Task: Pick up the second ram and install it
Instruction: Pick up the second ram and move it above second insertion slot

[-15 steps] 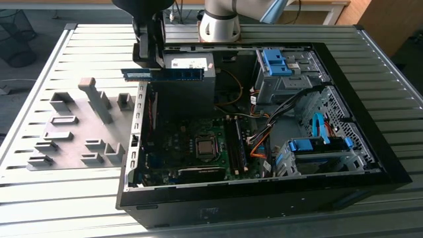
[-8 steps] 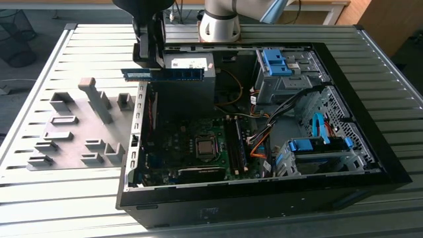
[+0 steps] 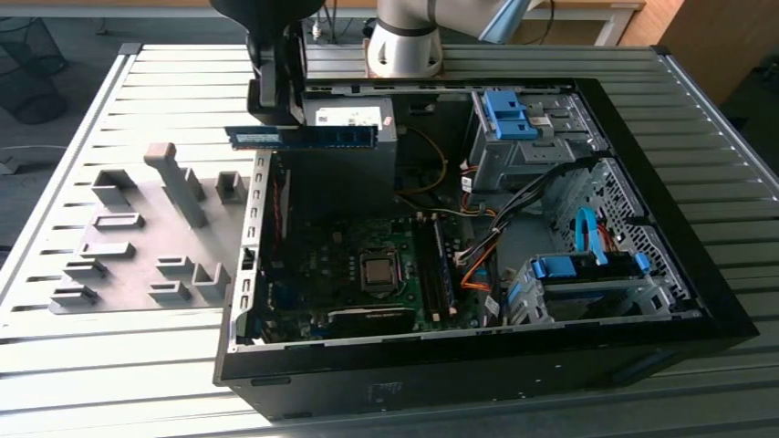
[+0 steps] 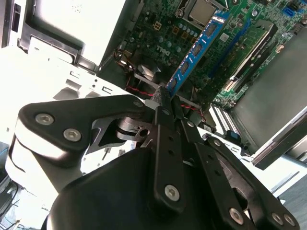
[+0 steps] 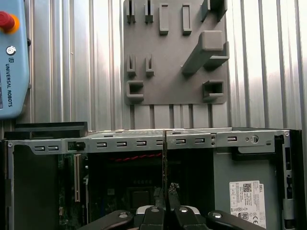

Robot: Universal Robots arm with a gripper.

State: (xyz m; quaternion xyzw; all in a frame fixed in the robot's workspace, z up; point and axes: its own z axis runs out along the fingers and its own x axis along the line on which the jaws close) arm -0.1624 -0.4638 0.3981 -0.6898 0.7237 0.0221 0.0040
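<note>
Second wrist view: one ram (image 4: 199,48), two fingers (image 4: 165,143)

Both ends of the second ram (image 4: 197,47) stick out from the gripper (image 4: 165,96) clamped on it over the computer case (image 3: 487,388). The arm (image 3: 408,41) behind the case gets cropped off at the edge.

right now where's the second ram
In the exterior view the second ram is held in the gripper, over the wall of the case on the exterior view's left, beside the power supply.
</note>
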